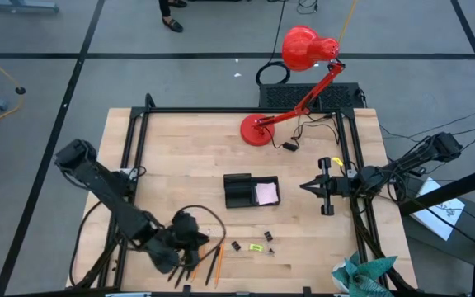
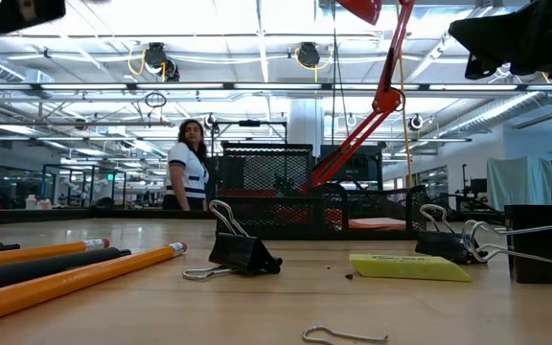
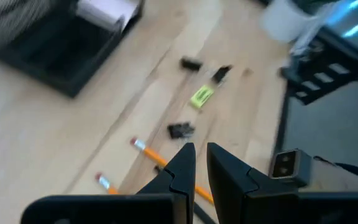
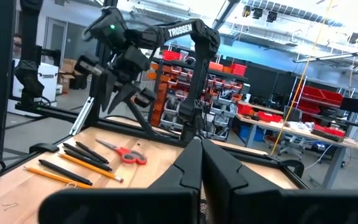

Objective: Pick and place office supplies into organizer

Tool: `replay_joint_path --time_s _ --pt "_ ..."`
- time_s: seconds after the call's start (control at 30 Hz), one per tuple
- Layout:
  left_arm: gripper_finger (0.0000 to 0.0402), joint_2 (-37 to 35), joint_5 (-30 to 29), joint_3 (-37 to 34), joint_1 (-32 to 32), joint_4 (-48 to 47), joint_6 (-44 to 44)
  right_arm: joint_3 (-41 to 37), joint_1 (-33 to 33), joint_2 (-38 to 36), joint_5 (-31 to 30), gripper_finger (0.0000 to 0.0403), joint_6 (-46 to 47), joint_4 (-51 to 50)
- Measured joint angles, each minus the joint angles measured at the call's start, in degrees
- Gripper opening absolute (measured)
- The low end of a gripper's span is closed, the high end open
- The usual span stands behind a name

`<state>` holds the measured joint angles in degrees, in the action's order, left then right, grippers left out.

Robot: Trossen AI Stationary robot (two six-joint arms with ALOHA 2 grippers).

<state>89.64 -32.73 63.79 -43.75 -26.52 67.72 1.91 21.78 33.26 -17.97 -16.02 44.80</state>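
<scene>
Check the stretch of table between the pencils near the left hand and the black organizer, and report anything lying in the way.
Nothing visible blocks it. From the orange and dark pencils beside the left hand, bare wood runs up to the black plastic organizer tray. The small black binder clips and yellow-green eraser lie off to the side, low on the table.

You have the organizer [image 1: 239, 190], a small black tray, sitting near the middle of the table with a pale pink sticky-note pad [image 1: 266, 194] in its right compartment. Your orange pencils [image 1: 218, 264] and dark ones [image 4: 92, 152] lie side by side near the front edge, left of centre. The red-handled scissors [image 4: 124, 152] rest flat just beside them. To the right of the pencils you see black binder clips [image 1: 269, 237] scattered around a flat yellow-green piece [image 1: 256, 247].
</scene>
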Motion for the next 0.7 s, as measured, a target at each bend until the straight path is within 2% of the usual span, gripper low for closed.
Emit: replay_joint_path --time_s 0.17,0.33,0.53,0.7 --pt "0.0046 6.7 9.6 4.8 3.4 -7.5 9.9 0.0 0.0 0.0 0.0 0.0000 -1.0 0.0" --pt "0.0047 10.8 17.5 6.0 6.6 -10.8 10.9 0.0 0.0 0.0 -0.1 0.0002 -1.0 -0.1" --pt "0.0047 11.3 23.2 6.1 9.7 -10.6 12.5 0.0 0.0 0.0 -0.1 0.0003 -0.8 -0.5" --pt "0.0047 11.3 23.8 6.1 10.5 -10.1 12.5 0.0 0.0 0.0 -0.1 0.0003 -0.8 -0.6"
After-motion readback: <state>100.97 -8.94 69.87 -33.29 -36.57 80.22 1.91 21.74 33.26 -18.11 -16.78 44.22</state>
